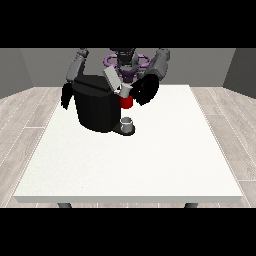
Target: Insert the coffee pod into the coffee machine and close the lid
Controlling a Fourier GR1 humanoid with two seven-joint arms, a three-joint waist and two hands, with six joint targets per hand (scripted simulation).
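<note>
— What sits on the white worktop (150,165)?

— A big black coffee machine (97,107) stands on the far left part of it. Its grey lid (112,78) is tilted up and open. A red thing at the machine (126,102) shows on its right side. Below that, a small grey cup (128,123) stands on the machine's black base.

— Where are the robot's hands?

— The hand at the view's right (143,91) is up by the machine's top, just beside the red thing. Whether its fingers are apart or together cannot be told. The hand at the view's left (66,96) hangs by the machine's left side. Its fingers cannot be told either.

— And the coffee pod?

— It does not plainly show.
</note>
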